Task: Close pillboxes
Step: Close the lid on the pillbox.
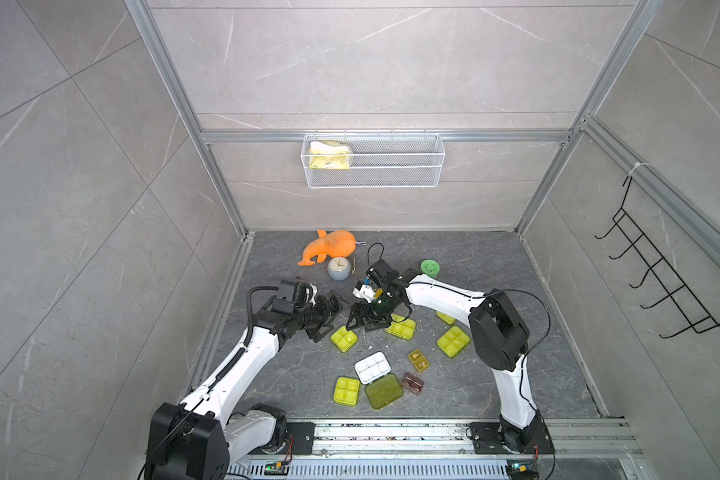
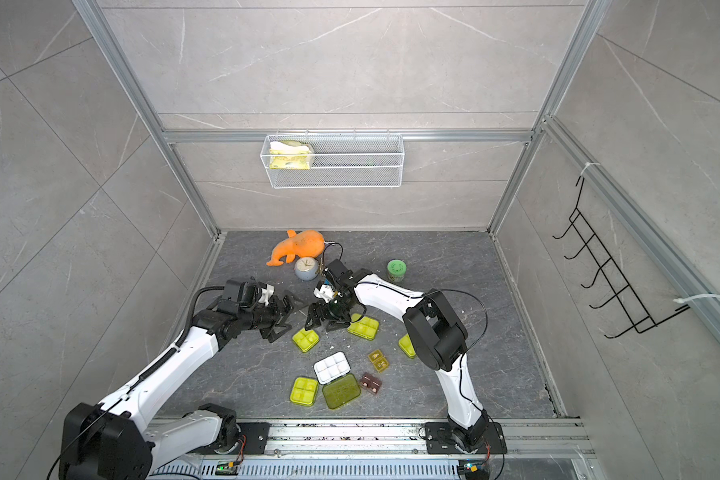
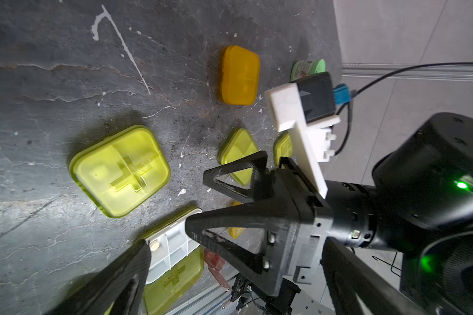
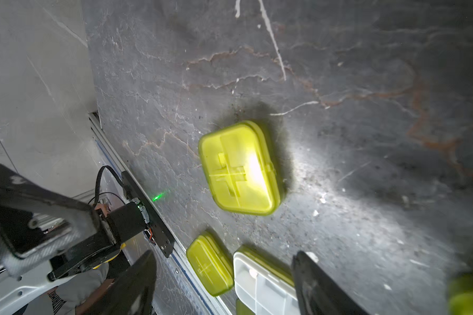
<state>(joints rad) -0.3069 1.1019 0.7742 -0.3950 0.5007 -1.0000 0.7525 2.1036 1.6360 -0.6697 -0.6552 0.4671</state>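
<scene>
Top views: left gripper (image 1: 331, 321), jaws spread wide, empty, centre-left of the frame above the floor (image 1: 495, 257), just beside a shut four-cell box (image 1: 344, 338). Right gripper (image 1: 360, 323), jaws well apart, holding nothing, between that box and another shut box (image 1: 400, 327). Lower centre: open box, its white tray (image 1: 372, 367) bared, its lid (image 1: 384, 390) lying flat. A closed box (image 1: 346, 390) lies left of the lid, an amber box (image 1: 418, 360) right of the tray. Left wrist view: orange box (image 3: 239, 75), shut, upper centre. The right gripper's fingers (image 3: 230, 240) are parted, nothing between them. Right wrist view: four-cell box (image 4: 239, 167) mid-frame, shut. Fingers (image 4: 320, 283) stand apart at the bottom edge, with the tray (image 4: 260, 283) showing between them.
</scene>
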